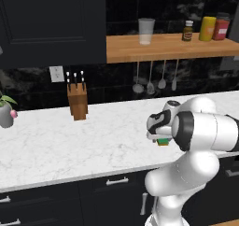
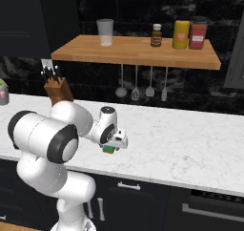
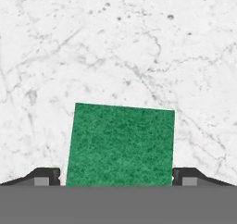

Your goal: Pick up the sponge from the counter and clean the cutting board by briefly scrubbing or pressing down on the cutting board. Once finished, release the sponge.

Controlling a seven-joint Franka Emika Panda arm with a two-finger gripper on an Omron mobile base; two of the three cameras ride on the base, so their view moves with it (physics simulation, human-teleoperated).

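The sponge [image 3: 120,144] lies green side up on the white marble counter [image 3: 115,42], near its front edge. My gripper [image 3: 118,177] reaches straight down over it, one dark fingertip [image 3: 46,177] on each side. The right tip sits against the sponge's edge and the left tip leaves a slim gap, so the jaws stand open around it. From the base views the sponge [image 1: 162,142] [image 2: 109,149] peeks out green and yellow under the hand [image 1: 160,137] [image 2: 114,145]. The cutting board is out of view.
A wooden knife block [image 1: 77,101] [image 2: 57,89] stands at the back of the counter [image 1: 70,141]. A small potted plant [image 1: 5,113] is at the far left. Above, a wooden shelf [image 1: 163,46] carries a glass and jars, with utensils [image 1: 154,82] hanging below it.
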